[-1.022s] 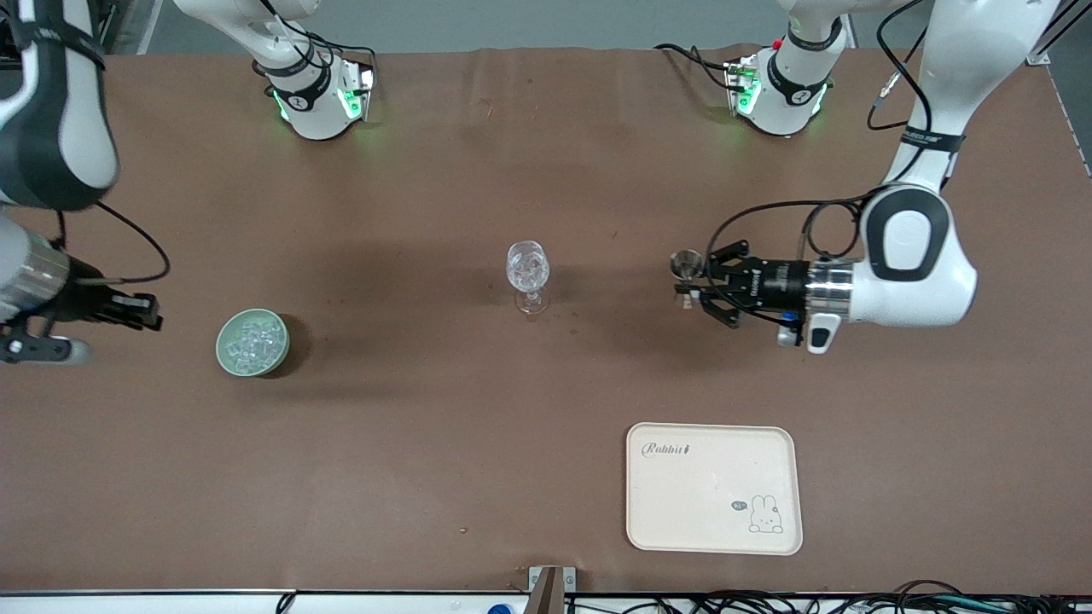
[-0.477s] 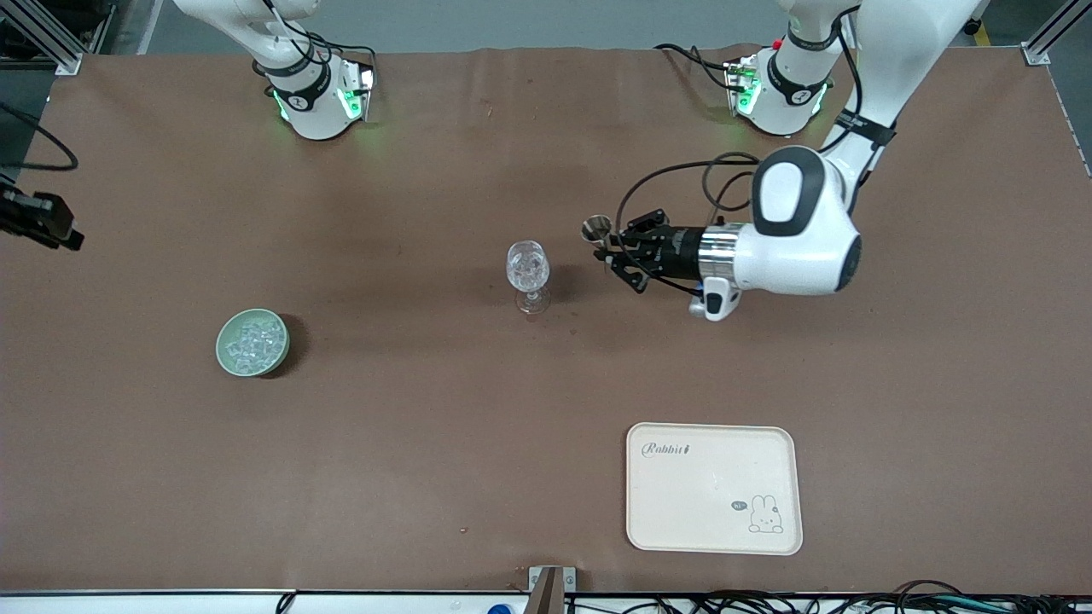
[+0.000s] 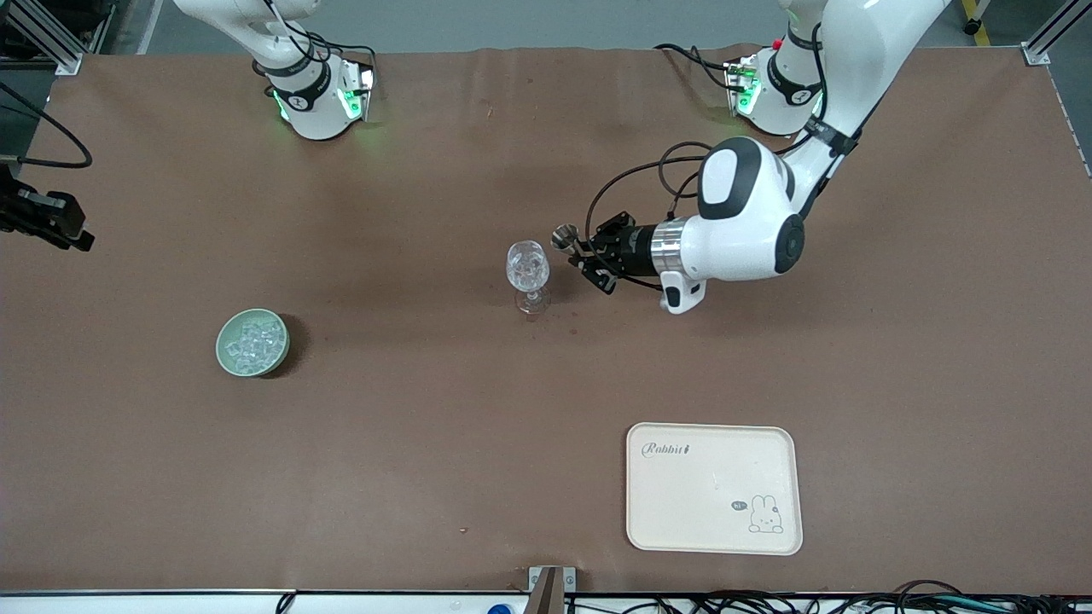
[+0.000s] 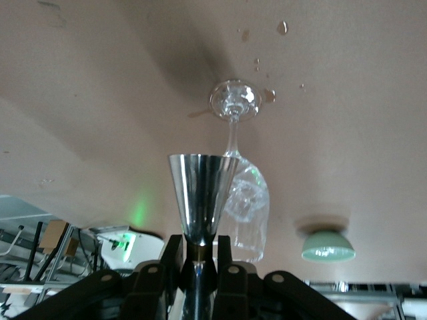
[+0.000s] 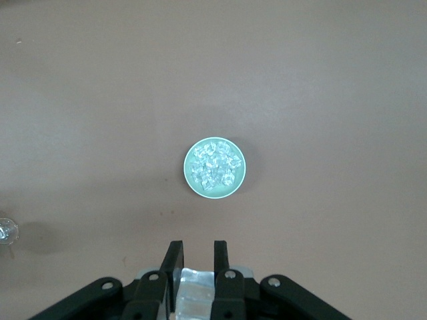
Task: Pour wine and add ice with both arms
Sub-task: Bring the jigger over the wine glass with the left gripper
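A clear patterned stemmed glass (image 3: pixel 527 266) stands upright mid-table. My left gripper (image 3: pixel 584 251) is shut on the stem of a steel jigger (image 3: pixel 564 236), held tilted just beside the glass rim toward the left arm's end. In the left wrist view the jigger (image 4: pixel 201 193) sits between the fingers (image 4: pixel 172 248), with the glass (image 4: pixel 243 213) close by it. The ice (image 3: pixel 254 341) fills a pale green bowl (image 3: pixel 223 341). My right gripper (image 3: pixel 51 223) is up at the right arm's end. In its wrist view it (image 5: pixel 197 257) looks down on the bowl (image 5: pixel 189 167) and is shut on a clear glassy block (image 5: pixel 193 293).
A cream tray (image 3: pixel 713 488) with a rabbit drawing lies nearer the front camera, toward the left arm's end. A few liquid drops (image 4: pixel 282 27) lie on the brown table near the glass foot. Both arm bases stand along the table's top edge.
My left gripper has carried the jigger across the table to the glass. My right arm has lifted up and away from beside the bowl.
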You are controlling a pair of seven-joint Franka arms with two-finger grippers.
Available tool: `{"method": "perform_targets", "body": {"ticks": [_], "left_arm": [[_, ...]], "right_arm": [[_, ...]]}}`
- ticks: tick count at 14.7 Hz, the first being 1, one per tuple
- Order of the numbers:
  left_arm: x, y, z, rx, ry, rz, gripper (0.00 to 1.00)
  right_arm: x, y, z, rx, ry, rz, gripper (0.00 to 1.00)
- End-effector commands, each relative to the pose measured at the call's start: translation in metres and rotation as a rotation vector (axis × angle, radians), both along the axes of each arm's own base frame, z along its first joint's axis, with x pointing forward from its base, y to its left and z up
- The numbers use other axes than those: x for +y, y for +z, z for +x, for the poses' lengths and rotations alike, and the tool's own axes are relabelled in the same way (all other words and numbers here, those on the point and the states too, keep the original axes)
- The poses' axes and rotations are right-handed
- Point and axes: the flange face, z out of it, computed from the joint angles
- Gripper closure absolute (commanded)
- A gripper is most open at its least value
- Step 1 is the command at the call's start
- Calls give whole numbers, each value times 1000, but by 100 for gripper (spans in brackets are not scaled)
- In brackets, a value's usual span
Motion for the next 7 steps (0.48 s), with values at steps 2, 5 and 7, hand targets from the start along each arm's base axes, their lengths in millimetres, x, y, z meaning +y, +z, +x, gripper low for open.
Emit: {"method": "perform_targets", "body": {"ticks": [2,5,7], "left_arm": [[-24,1,20,17,35,58,100],[-36,2,26,10,74,102,100],[-41,3,23,-16,72,139,100]], "right_arm": [[7,4,-12,-12,-10,1,100],[7,4,-12,-11,-10,1,100],[12,3,-11,-9,-2,1,100]]}}
